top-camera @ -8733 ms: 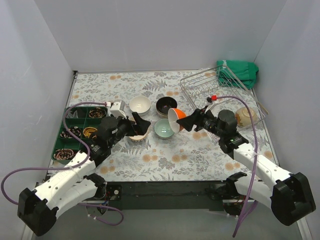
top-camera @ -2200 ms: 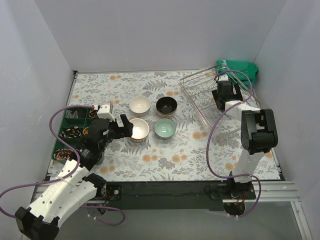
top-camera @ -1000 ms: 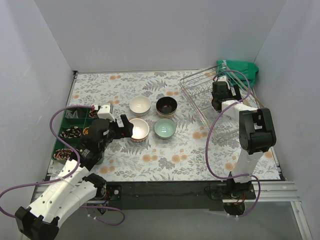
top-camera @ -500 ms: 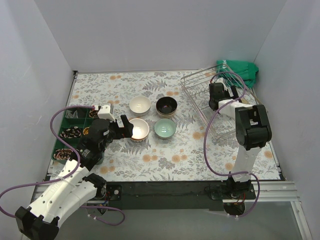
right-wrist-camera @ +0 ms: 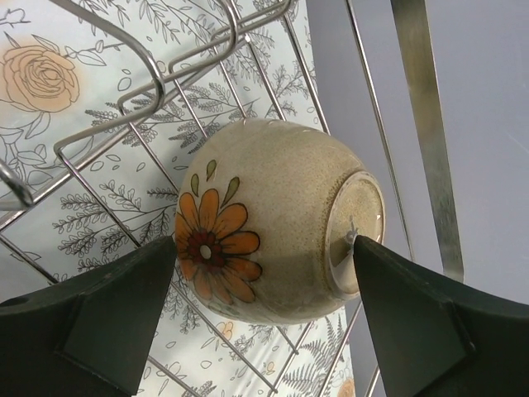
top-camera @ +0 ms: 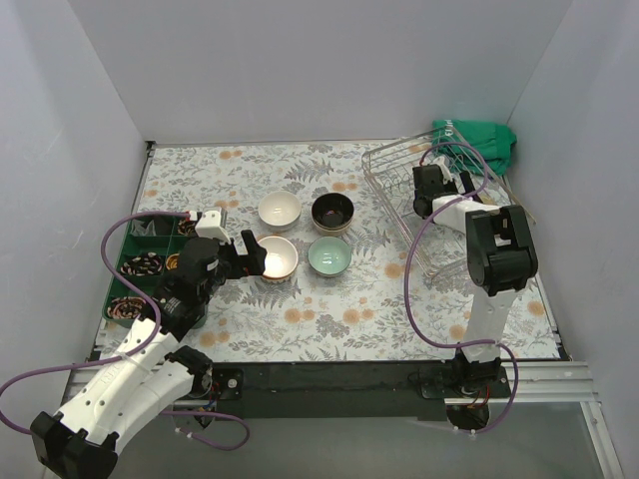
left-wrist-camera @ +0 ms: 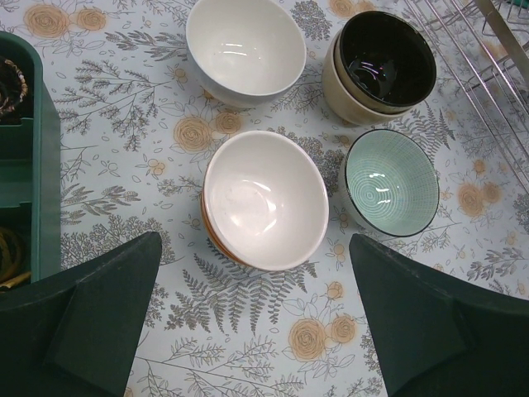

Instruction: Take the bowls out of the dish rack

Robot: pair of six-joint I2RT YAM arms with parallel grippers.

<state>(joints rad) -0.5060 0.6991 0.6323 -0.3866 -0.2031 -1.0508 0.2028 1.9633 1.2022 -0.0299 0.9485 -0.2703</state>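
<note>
White-and-black left arm (top-camera: 135, 364): low, stretched from near-left base toward scene centre, wrist tilted down. Black two-finger left gripper (left-wrist-camera: 254, 242): jaws spread wide, both dark fingers at lower corners of wrist view. White-and-black right arm (top-camera: 496, 261): upper link upright over near-right base, elbow high, forearm reaching far right. Black two-finger right gripper (right-wrist-camera: 264, 246): jaws spread wide, pointing more sideways than down.

The dish rack (top-camera: 397, 175) is thin metal wire, silver and shiny. The tan bowl (right-wrist-camera: 273, 223) looks like speckled pottery, a bit dull, with a rougher bare ring on its bottom. 2 bowls, the white bowl (left-wrist-camera: 263, 198) and the dark bowl (left-wrist-camera: 387, 58), are smooth and glossy. The teal bowl (left-wrist-camera: 390, 182) has fine ridges inside. The tray (left-wrist-camera: 45, 182) is green plastic. The cloth (top-camera: 479, 142) looks soft.
</note>
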